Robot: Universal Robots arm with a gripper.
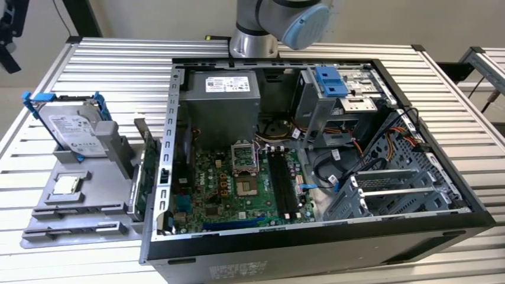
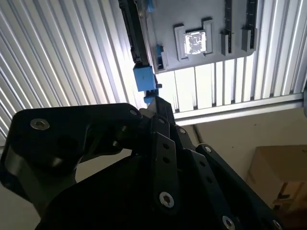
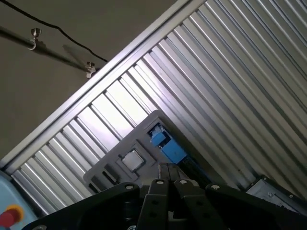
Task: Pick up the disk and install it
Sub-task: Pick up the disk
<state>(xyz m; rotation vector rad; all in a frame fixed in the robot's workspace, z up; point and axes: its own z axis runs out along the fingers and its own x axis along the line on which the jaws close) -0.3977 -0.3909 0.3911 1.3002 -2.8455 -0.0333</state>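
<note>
So the gripper (image 3: 168, 167) looks closed to me in both wrist views (image 2: 152, 102). The black fingers come together at the tips and there's nothing between them. It's up in the air, well apart from everything on the table (image 1: 118, 65).

Just past the fingertips in both wrist views is the blue end of the disk (image 2: 144, 77), seen edge-on (image 3: 168, 146). The exterior view shows the disk (image 1: 75, 127) better. It's standing tilted in a slot of the grey fixture tray (image 1: 79, 222), on the exterior view's left of the open computer case (image 1: 162, 177), label facing out, blue bracket around it. The little CPU chip (image 1: 67, 184) lies flat on the same tray, nearer the camera.

My guess on handling: it's a stiff metal slab, heavy for its size, with smooth faces that could slip in a light pinch. It won't bend, but it won't like a knock or a drop either. The blue plastic bracket probably flexes, so I wouldn't squeeze only that. I'd pinch across the two flat faces on the upper part that sticks out of the slot, near the middle so it doesn't swing.

The blue-fronted drive cage (image 1: 332, 83) sits at the far side of the case.
</note>
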